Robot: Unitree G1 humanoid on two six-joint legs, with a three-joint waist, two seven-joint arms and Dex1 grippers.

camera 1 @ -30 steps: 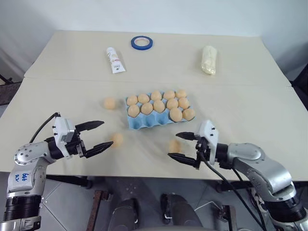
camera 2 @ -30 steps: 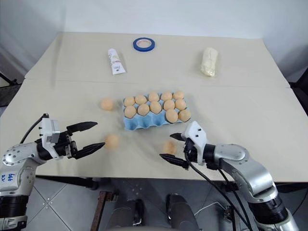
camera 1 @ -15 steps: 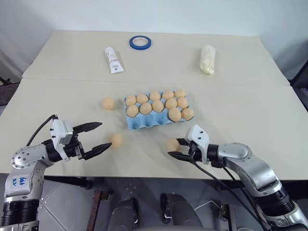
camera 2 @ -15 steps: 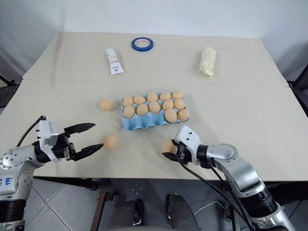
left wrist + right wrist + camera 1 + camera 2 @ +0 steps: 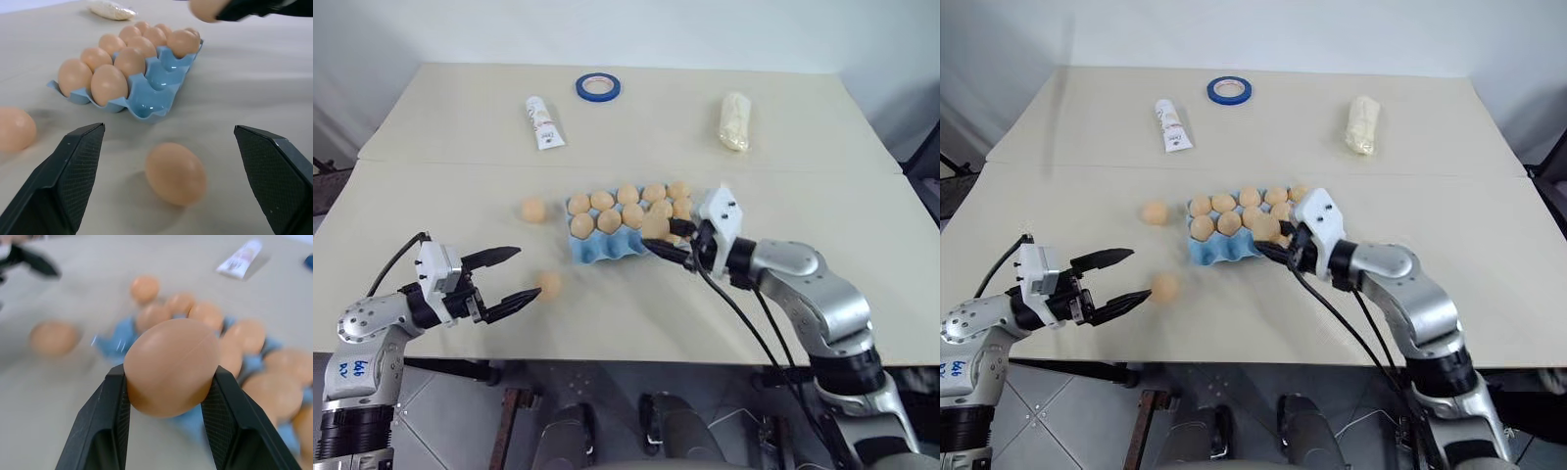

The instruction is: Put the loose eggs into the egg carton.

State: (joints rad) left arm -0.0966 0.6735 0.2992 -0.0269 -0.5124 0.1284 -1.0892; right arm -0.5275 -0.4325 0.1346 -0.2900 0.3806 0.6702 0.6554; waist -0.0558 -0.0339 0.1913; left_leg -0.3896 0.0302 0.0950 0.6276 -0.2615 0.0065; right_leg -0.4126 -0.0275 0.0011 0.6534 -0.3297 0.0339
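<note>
Carrying one egg (image 5: 171, 366) pinched between its two fingers, the right end effector (image 5: 668, 240) hangs over the near edge of the egg carton (image 5: 607, 248). The smooth shell could slip, or be set on a filled cup and roll off; empty cups lie just below it. The left end effector (image 5: 514, 277) gapes wide, empty, a loose egg (image 5: 549, 284) just beyond its fingertips on the counter (image 5: 822, 196).

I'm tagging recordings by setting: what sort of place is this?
Probably a lab or test room, not a kitchen: a plain beige table against a bare wall, with staged items on it, an egg carton, a blue tape ring and a tube.
</note>
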